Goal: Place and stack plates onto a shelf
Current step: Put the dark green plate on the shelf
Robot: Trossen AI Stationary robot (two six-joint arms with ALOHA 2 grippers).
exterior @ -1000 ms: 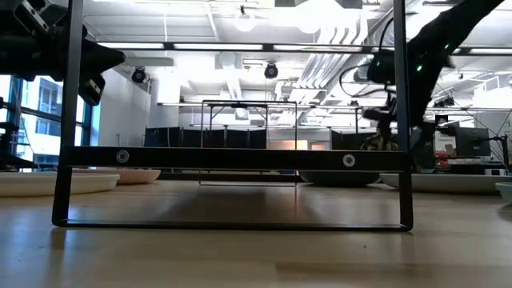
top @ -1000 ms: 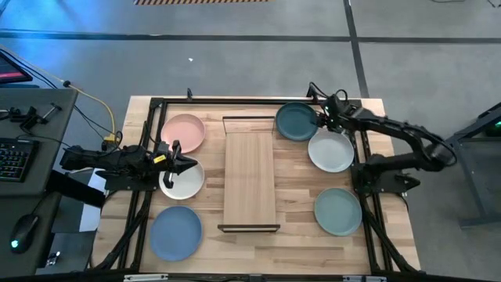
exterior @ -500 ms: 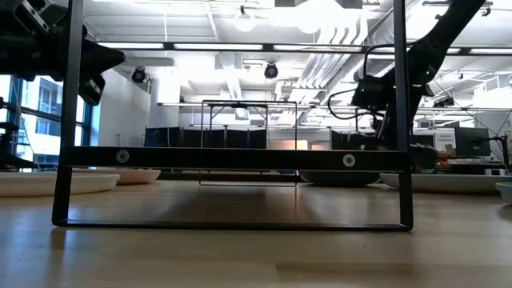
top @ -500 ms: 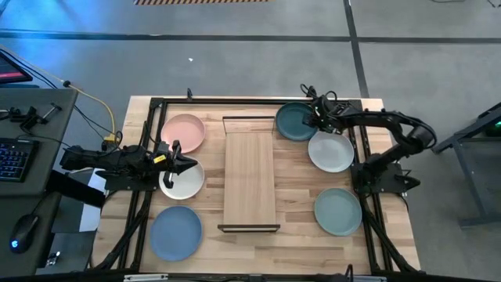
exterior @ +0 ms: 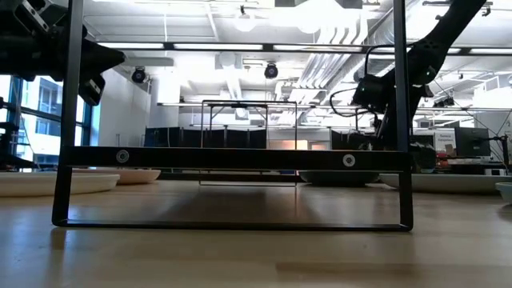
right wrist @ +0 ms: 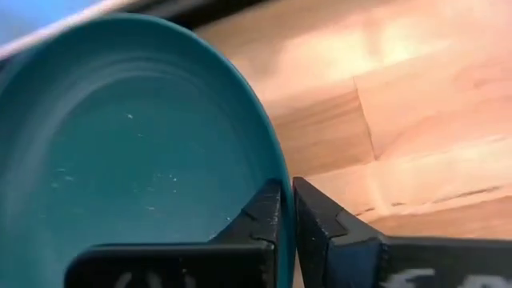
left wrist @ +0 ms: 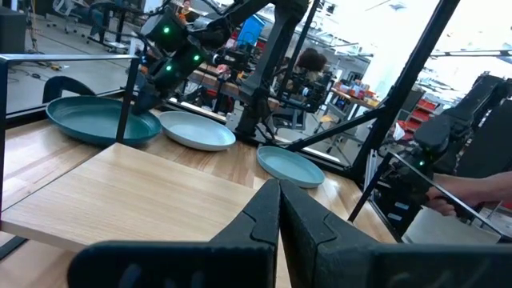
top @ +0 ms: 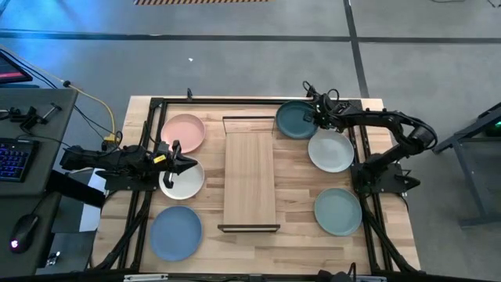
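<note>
The dark teal plate (top: 295, 121) lies at the far right of the shelf (top: 250, 174), a light-wood plank running down the table's middle. My right gripper (top: 318, 119) is shut on that plate's right edge. My left gripper (top: 193, 163) hangs shut, holding nothing, over the far edge of a whitish plate (top: 182, 182) to the left of the shelf. A pink plate (top: 183, 131) and a blue plate (top: 176, 233) lie on the left. A second whitish plate (top: 330, 151) and a sage green plate (top: 338, 211) lie on the right. My right gripper pinches the dark teal plate's rim (right wrist: 276, 172) between its two fingers, on the plate's right side. The fingers come from the table's right and slant downward. One finger lies over the plate's inner face and the other outside the rim. The plate's underside stays on the table.
Black wire frames stand at the shelf's far end (top: 249, 119) and near end (top: 249, 228). Black stand legs (top: 145, 196) cross the table on both sides. The plank's top (left wrist: 136, 196) is bare. A desk with a keyboard (top: 12, 157) stands off the table's left.
My right gripper has moved toward the table's left, slightly farther away and down, with its arm folding at the elbow. It has come onto the dark teal plate's right rim and taken hold of it. The plate has not moved.
</note>
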